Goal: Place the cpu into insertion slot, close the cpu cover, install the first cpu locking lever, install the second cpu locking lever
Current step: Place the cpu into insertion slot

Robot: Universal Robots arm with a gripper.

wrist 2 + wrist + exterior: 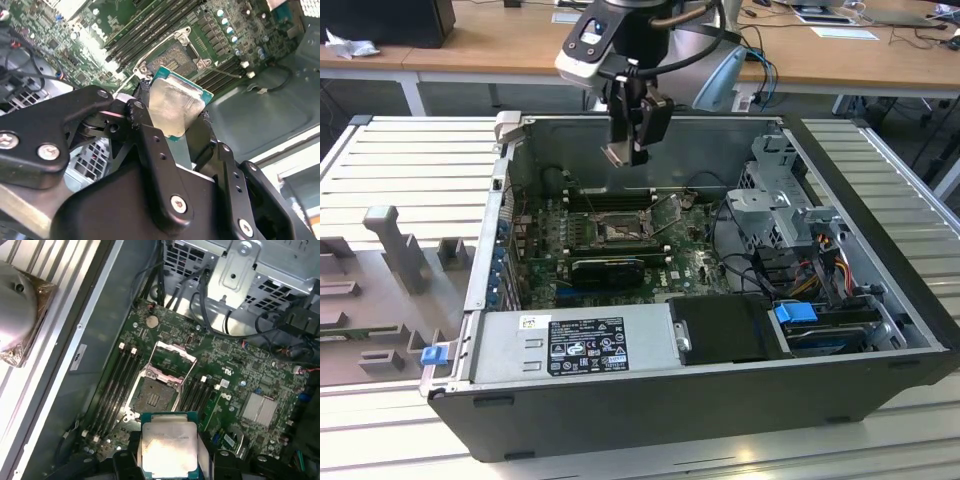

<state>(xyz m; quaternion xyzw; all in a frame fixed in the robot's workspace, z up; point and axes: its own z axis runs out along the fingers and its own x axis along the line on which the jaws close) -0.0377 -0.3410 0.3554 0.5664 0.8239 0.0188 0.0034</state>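
— One gripper (624,150), exterior view?
— Upper middle of frame, above the open case (650,400), fingers clamped on the cpu (618,154).
— Second wrist view?
— The cpu is pinched by its edges, with the insertion slot (176,57) beyond it.
— First wrist view?
— Same grip; the cpu cover (172,357) is raised.

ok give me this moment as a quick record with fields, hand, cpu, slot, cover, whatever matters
hand: shut on the cpu, hanging above the open computer case
cpu: gripped by its edges, silvery top showing in both wrist views, not yet seated
insertion slot: empty, contact field exposed
cpu cover: swung open, off the slot
memory slots: long black rows flanking the slot
task stage: first step under way, cpu above the board
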